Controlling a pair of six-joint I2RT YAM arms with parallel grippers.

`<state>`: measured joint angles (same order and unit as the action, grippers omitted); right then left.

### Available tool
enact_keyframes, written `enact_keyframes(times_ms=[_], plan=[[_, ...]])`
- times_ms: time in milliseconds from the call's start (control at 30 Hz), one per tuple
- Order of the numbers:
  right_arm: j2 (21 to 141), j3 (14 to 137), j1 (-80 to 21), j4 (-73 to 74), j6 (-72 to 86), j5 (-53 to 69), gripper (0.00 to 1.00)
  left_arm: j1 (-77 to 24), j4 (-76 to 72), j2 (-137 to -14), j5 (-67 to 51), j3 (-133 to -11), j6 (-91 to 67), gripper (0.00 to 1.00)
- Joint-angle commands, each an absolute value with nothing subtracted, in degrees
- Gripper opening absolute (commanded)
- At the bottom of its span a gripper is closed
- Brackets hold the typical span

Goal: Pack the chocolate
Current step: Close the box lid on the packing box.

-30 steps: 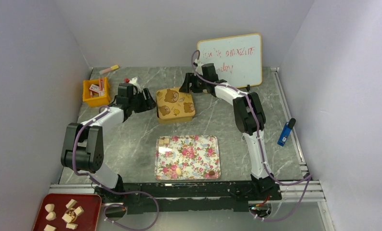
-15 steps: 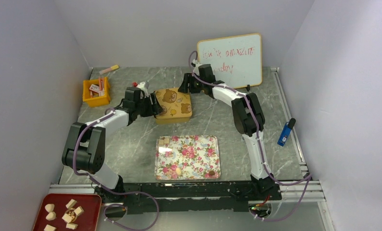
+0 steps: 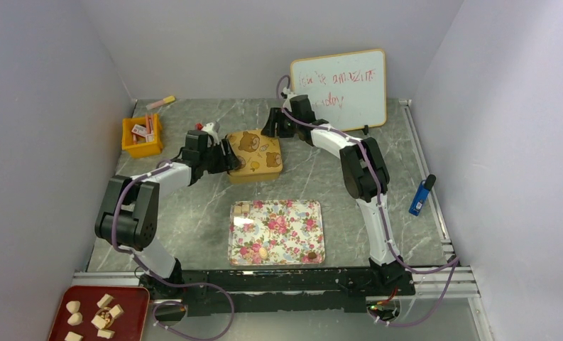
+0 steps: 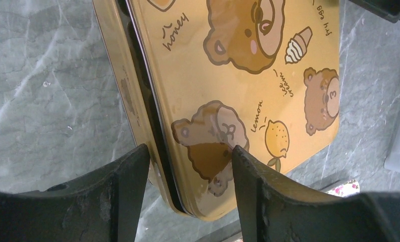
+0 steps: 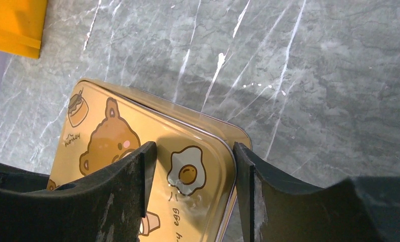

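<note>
Yellow bear-print tin (image 3: 254,156) sits on the grey marble worktop (image 3: 193,213) at about 12 o'clock from the floral tray (image 3: 277,231), lid on but looking slightly proud along one long edge in the left wrist view. Left tool (image 4: 190,174) has its jaws spread, straddling the near corner of the tin's lid edge, not clamped. Right tool (image 5: 194,166) is likewise spread, over the far corner at roughly 1 o'clock of the tin. A few small chocolate pieces (image 3: 263,251) lie on the tray; more pieces sit on the red tray (image 3: 133,302) at 7 o'clock. Judged step: both arms working the lid, either prying it off or seating it; can't tell which. Next move needs both tools squared to the rim, or the tin will skate.
</note>
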<state>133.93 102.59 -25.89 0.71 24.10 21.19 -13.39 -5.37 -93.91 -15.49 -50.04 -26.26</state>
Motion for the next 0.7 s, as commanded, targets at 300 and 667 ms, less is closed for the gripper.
enact_keyframes(times_ms=[300,667], plan=[[135.48,105.01,-30.31,4.55,24.25,21.52,0.59,-14.4,-8.18,-97.54,-17.73,-53.28,-26.15,0.63],[136.33,106.43,-32.55,4.57,24.99,21.75,0.59,-14.5,-7.87,-98.03,-17.83,-54.4,-24.97,0.64]])
